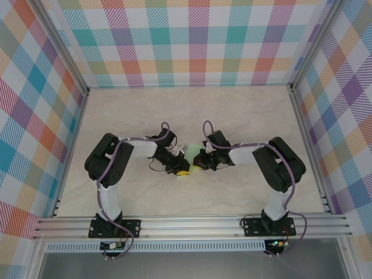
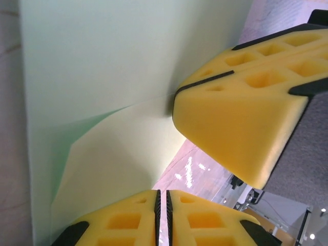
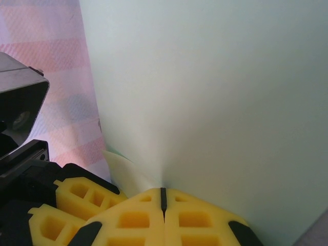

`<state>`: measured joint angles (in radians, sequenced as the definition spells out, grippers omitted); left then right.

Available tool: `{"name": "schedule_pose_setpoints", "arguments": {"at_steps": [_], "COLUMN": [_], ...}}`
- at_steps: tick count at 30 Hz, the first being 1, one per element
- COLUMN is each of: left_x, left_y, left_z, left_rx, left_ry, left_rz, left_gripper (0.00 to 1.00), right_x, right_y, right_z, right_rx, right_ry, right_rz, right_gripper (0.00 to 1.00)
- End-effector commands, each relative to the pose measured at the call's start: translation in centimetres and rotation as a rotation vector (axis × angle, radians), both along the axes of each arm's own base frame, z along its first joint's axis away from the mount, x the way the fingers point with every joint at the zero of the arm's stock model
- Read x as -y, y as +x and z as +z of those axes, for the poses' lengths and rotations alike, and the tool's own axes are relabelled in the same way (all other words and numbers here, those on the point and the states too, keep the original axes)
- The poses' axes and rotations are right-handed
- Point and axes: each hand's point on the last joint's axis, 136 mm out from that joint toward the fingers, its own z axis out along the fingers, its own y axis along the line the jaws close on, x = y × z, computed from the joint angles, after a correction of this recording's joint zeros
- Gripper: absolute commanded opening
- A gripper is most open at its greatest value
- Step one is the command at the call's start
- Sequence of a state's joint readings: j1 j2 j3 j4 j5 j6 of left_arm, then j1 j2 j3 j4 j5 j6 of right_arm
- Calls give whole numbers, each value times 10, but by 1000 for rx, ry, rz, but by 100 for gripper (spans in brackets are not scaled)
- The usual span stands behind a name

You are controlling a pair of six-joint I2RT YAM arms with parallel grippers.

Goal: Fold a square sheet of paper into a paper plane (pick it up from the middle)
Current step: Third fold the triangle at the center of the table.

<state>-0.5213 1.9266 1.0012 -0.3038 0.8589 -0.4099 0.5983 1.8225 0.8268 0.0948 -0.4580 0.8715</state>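
Left tool [image 2: 161, 201], right tool [image 3: 163, 197] pinch paper [image 3: 215, 92], mostly hidden overhead.

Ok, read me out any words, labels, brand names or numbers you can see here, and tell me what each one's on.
None can be read.
The square sheet of paper is plain and unmarked.
The yellow fingers of the left gripper and the right gripper carry no lettering.
The checked walls show pattern only.
Any print on the arm bases is too small to tell.
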Motion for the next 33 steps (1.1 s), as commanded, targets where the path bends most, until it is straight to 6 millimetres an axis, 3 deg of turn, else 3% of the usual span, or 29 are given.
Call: {"name": "schedule_pose_setpoints", "arguments": {"at_steps": [1, 20, 27, 33], "left_x": [-33, -68, -67, -80], "left_y": [-20, -29, -37, -42], "left_z": [-24, -26, -22, -22], "left_rx": [-108, -46, -33, -31], "left_ry": [138, 366, 390, 470], "left_rz": [45, -4, -44, -52], "left_gripper": [14, 15, 15, 15], "right_x": [32, 33, 34, 34], "right_y": [-19, -18, -18, -18], "right_z": [-45, -47, -47, -46], "right_rx": [-90, -91, -92, -90], "right_ry": [-189, -207, -210, -214], "right_rz": [-24, -21, -24, -24], "right_gripper": [0, 0, 0, 0]}}
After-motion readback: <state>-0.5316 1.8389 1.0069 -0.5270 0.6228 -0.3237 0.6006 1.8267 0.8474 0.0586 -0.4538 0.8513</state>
